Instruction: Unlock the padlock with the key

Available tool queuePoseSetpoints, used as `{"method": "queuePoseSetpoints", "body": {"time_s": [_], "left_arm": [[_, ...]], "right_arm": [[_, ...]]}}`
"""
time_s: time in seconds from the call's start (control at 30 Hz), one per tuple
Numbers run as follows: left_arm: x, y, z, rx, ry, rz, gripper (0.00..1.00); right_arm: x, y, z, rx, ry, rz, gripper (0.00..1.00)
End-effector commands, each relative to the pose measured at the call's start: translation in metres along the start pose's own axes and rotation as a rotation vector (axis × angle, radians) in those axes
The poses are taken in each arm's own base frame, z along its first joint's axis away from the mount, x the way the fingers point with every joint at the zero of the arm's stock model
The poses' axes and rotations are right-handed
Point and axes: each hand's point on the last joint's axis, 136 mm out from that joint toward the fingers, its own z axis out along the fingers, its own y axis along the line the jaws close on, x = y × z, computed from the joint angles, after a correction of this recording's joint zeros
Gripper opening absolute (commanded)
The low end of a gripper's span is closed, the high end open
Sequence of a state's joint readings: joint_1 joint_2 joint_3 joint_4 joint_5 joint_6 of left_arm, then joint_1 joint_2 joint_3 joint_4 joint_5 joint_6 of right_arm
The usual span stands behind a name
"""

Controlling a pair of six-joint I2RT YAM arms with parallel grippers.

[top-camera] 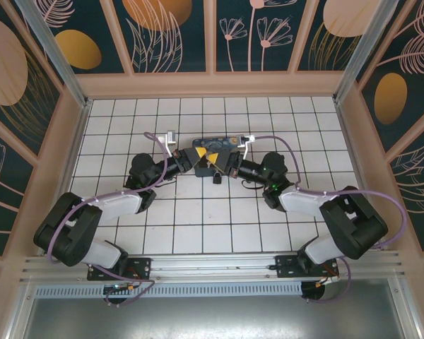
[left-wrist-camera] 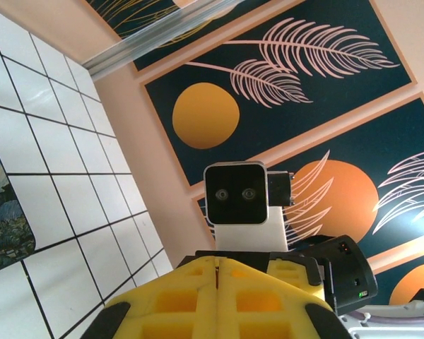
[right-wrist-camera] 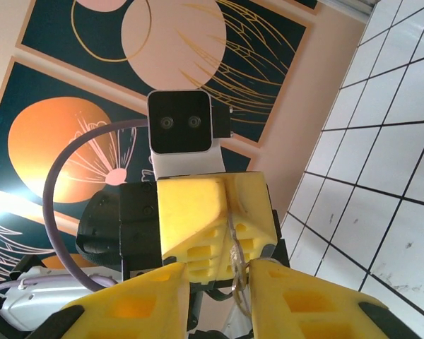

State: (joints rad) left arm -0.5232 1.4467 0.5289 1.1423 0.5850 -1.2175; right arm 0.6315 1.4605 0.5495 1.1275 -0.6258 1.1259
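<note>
Yellow right pincer [right-wrist-camera: 219, 282] stands narrowly parted around a thin silvery wire [right-wrist-camera: 232, 244], the blocky left pincer [left-wrist-camera: 218, 265] pressed shut.

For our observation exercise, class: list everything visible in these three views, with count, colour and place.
padlock: one, dark, just nearer than the grippers' tips
thin loop: one, silvery, between the two grippers' fingers
painted mat: one, blue, beneath the grippers
tiled floor: one, white, dark grid lines
wall panels: several, dark teal with orange discs, all around
left gripper: one, yellow fingers, shut, centre
right gripper: one, yellow fingers, slightly apart, facing it
</note>
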Motion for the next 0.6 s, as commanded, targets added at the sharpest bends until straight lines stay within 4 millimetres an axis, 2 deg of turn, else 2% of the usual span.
{"method": "queuePoseSetpoints", "body": {"time_s": [0.0, 0.57], "left_arm": [[-0.0011, -0.007, -0.0012, 0.036, -0.008, 0.01, 0.0], [-0.0011, -0.0068, -0.0013, 0.059, -0.018, -0.025, 0.0]], "right_arm": [[-0.0095, 0.0211, 0.0046, -0.077, -0.037, -0.033, 0.28], [-0.0135, 0.0214, 0.0144, -0.104, -0.042, -0.017, 0.22]]}}
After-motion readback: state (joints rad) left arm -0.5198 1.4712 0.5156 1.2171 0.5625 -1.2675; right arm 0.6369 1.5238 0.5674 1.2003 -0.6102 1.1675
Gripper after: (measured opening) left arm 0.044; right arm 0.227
